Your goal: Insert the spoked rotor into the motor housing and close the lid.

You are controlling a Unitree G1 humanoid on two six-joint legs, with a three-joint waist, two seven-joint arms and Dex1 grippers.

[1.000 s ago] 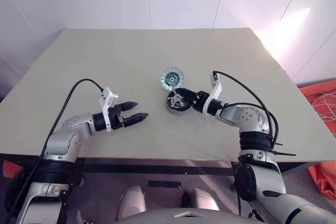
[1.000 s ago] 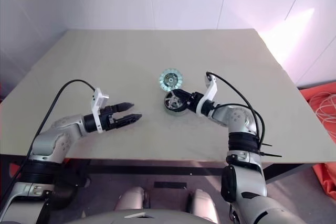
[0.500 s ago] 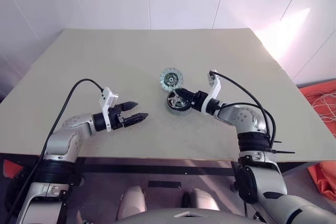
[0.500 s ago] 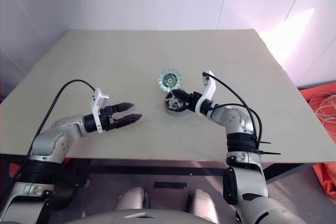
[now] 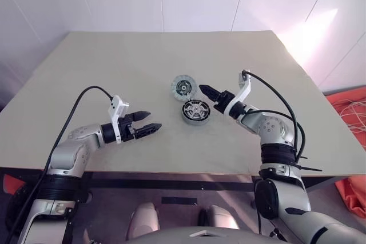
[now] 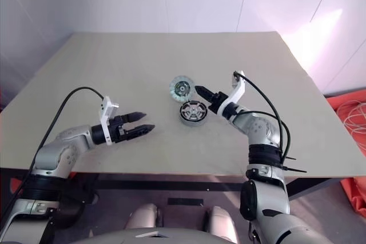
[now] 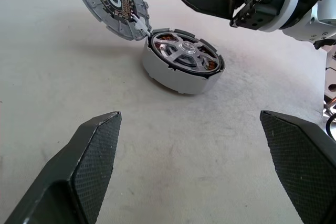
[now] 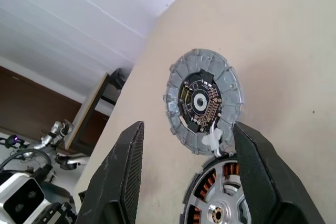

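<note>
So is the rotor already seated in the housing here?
In. The spoked rotor lies flat inside the motor housing, coppery windings showing between its spokes; the lid is still off.

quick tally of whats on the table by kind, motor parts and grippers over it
rotor: 1, seated in the housing
housing: 1
lid: 1, beside the housing, segmented face up
grippers: 2, left and right, both open and empty
total: 5

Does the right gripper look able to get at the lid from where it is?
Probably yes: the right gripper, open and empty, hangs just beside the lid, with nothing between them.
</note>
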